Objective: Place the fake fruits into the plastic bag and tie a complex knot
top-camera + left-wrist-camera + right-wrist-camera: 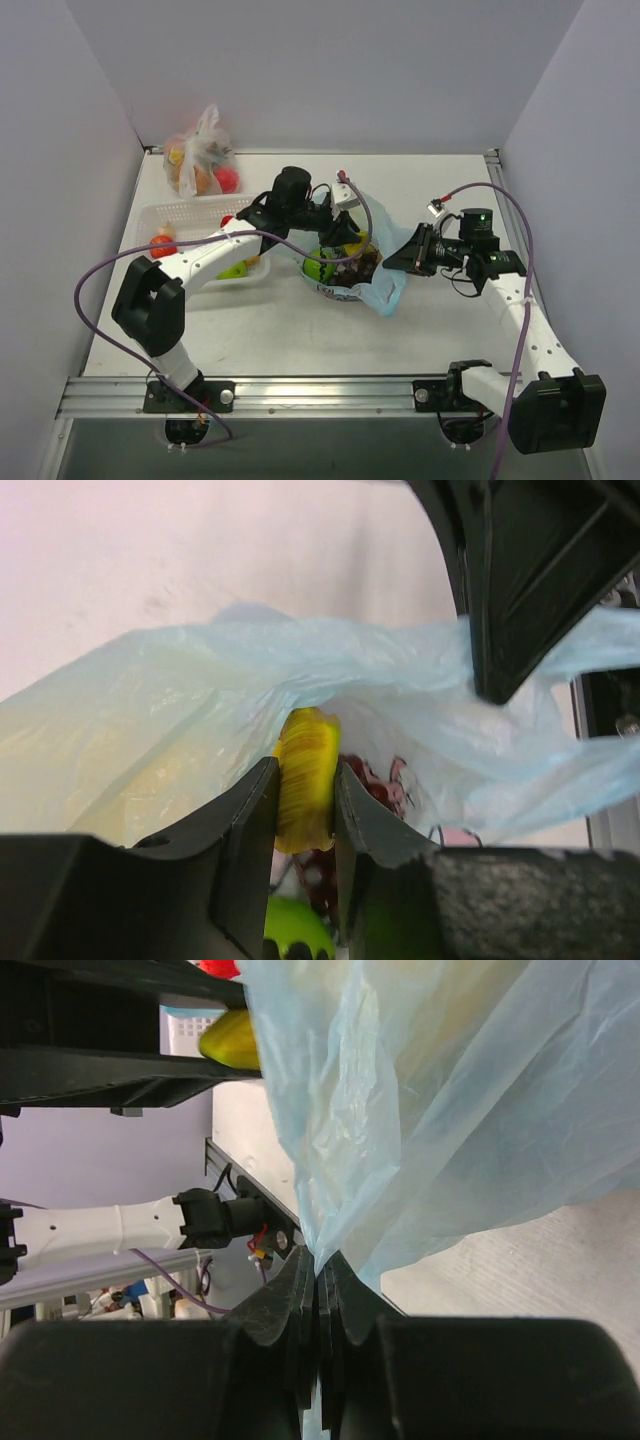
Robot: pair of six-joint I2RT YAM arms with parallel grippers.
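Left arm (215, 250) extended, left fingers (255, 820) clamping yellow fruit (306, 750), right fingers (290, 1310) pinching plastic bag (450, 1110)

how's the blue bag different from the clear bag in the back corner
The blue bag is light blue and lies mid-table; the clear bag is colourless and sits at the far left corner. The blue bag's mouth is open; the clear bag's top is gathered shut. The right gripper pinches the blue bag's plastic and the left gripper holds a yellow fruit at its mouth; nothing touches the clear bag. Both are thin, see-through plastic.
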